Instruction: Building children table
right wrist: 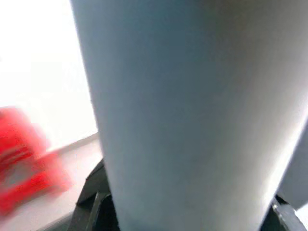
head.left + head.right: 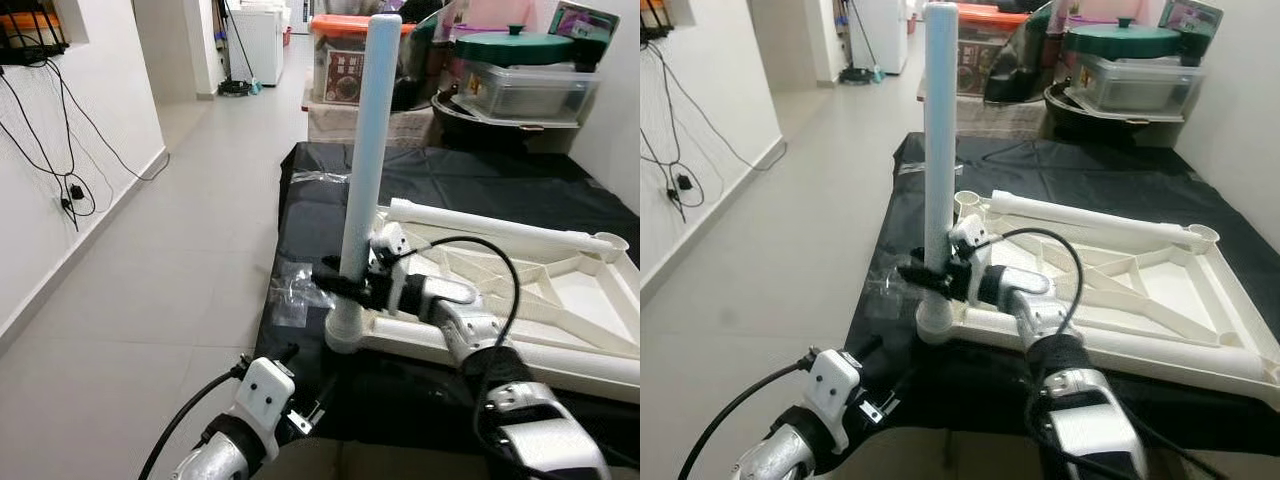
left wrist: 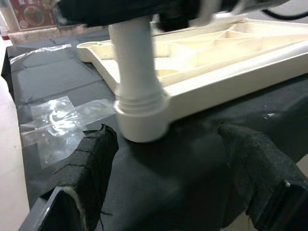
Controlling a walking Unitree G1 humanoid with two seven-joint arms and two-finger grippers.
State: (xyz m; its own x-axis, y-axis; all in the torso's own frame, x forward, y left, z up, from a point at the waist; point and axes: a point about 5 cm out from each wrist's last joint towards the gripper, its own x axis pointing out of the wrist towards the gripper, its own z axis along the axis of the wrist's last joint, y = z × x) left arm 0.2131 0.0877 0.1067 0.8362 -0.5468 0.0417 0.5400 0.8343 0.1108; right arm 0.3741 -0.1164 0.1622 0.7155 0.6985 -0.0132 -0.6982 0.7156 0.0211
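A cream children's table top (image 2: 560, 300) lies upside down on a black cloth (image 2: 470, 180). A pale blue-white leg (image 2: 365, 150) stands upright in the corner socket (image 3: 142, 118) at its near left corner. My right gripper (image 2: 340, 283) is shut on the leg just above the socket, and the leg (image 1: 192, 110) looms close in the right wrist view. My left gripper (image 2: 305, 385) hangs low in front of that corner, open, its two padded fingers (image 3: 91, 159) apart and short of the socket without touching it.
Clear tape (image 2: 290, 290) is stuck on the cloth beside the socket. Storage boxes (image 2: 350, 60) and a green-lidded pot (image 2: 515, 45) crowd the back. Tiled floor (image 2: 150, 300) runs along the left, with cables (image 2: 70, 190) hanging on the wall.
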